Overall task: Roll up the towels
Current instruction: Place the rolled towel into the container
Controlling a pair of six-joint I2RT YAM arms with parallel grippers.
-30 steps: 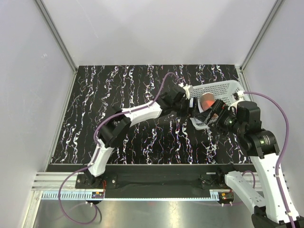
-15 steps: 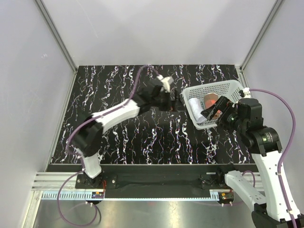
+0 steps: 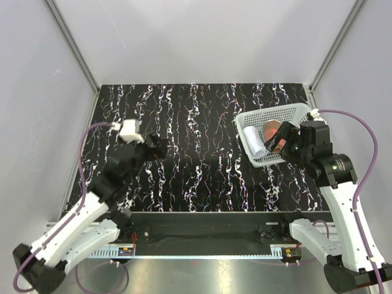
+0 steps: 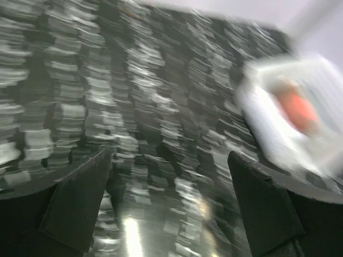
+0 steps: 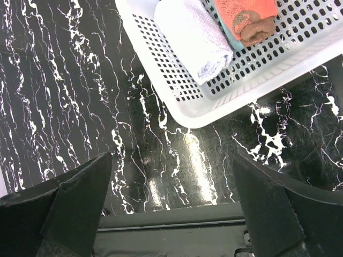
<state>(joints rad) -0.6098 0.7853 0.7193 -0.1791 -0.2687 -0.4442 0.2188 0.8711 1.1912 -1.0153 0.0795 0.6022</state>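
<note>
Both towels lie rolled inside the white perforated basket (image 3: 293, 113) at the right of the table. The white towel (image 3: 255, 139) is a short cylinder at the basket's left end. Beside it sits the orange towel (image 3: 269, 130), its brownish end showing. In the right wrist view the white towel (image 5: 195, 38) and the orange towel (image 5: 246, 15) rest side by side in the basket (image 5: 268, 75). My right gripper (image 3: 277, 142) hovers open over the basket's near rim and holds nothing (image 5: 171, 209). Far to the left, my left gripper (image 3: 162, 147) is open and empty, its view blurred (image 4: 169, 203).
The table (image 3: 196, 165) is black marble-patterned, with white walls on three sides. The basket shows as a blurred white shape (image 4: 316, 155) at the right of the left wrist view. A dark front rail (image 5: 177, 227) lies under my right gripper.
My left arm has pulled away from the basket and swung to the left side of the table, its jaws opening wider. The basket has settled flat. The right arm shifted only slightly.
</note>
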